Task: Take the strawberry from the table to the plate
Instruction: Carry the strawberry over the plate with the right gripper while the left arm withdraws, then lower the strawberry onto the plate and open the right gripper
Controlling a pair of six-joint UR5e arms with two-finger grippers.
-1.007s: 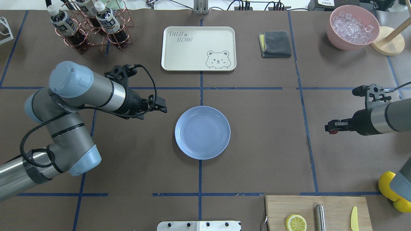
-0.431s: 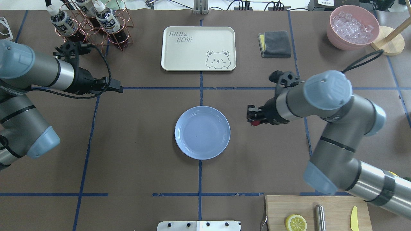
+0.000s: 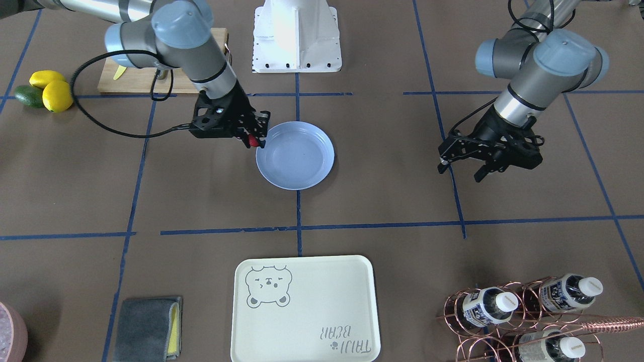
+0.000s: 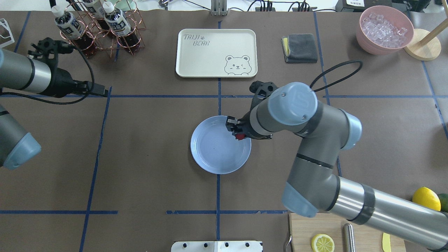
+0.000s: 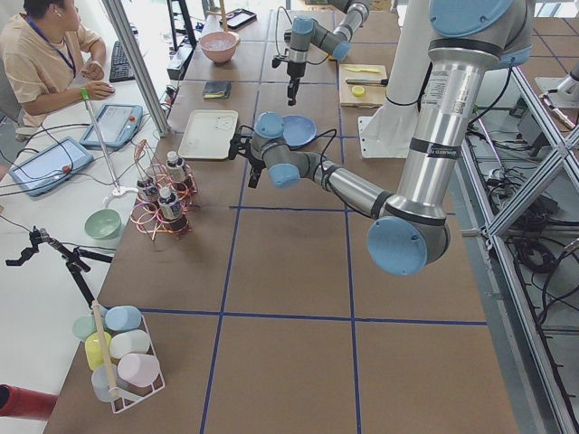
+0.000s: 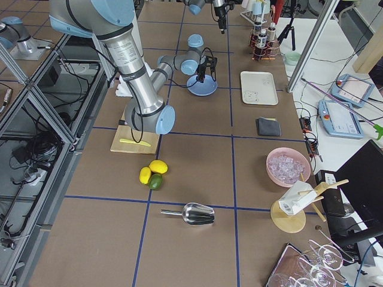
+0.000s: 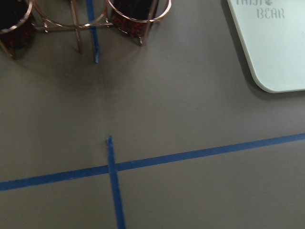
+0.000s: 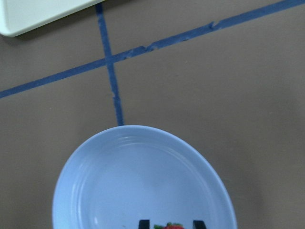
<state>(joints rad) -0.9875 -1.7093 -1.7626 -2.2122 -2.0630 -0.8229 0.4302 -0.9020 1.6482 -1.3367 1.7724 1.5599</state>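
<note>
The pale-blue plate (image 4: 213, 150) lies at the middle of the brown-paper table (image 4: 147, 168). My right gripper (image 4: 235, 131) hangs over the plate's right rim, shut on the small red strawberry (image 4: 239, 136). The front-facing view shows the same strawberry (image 3: 254, 143) in the right gripper (image 3: 254, 138) at the edge of the plate (image 3: 297, 161). The right wrist view looks down into the plate (image 8: 133, 181), with the strawberry (image 8: 169, 226) at the bottom edge between the fingertips. My left gripper (image 3: 460, 172) is open and empty, far to the plate's left near the bottle rack.
A cream bear-print tray (image 4: 216, 52) lies beyond the plate. A copper rack of bottles (image 4: 101, 31) stands far left, a grey cloth (image 4: 300, 48) and a pink bowl of ice (image 4: 384, 29) far right. A cutting board (image 4: 364, 224) and lemons (image 4: 426, 198) sit near right.
My right arm has swung from the table's right side leftward, carrying the strawberry to the plate's right rim. My left arm has drawn back to the left, away from the plate.
</note>
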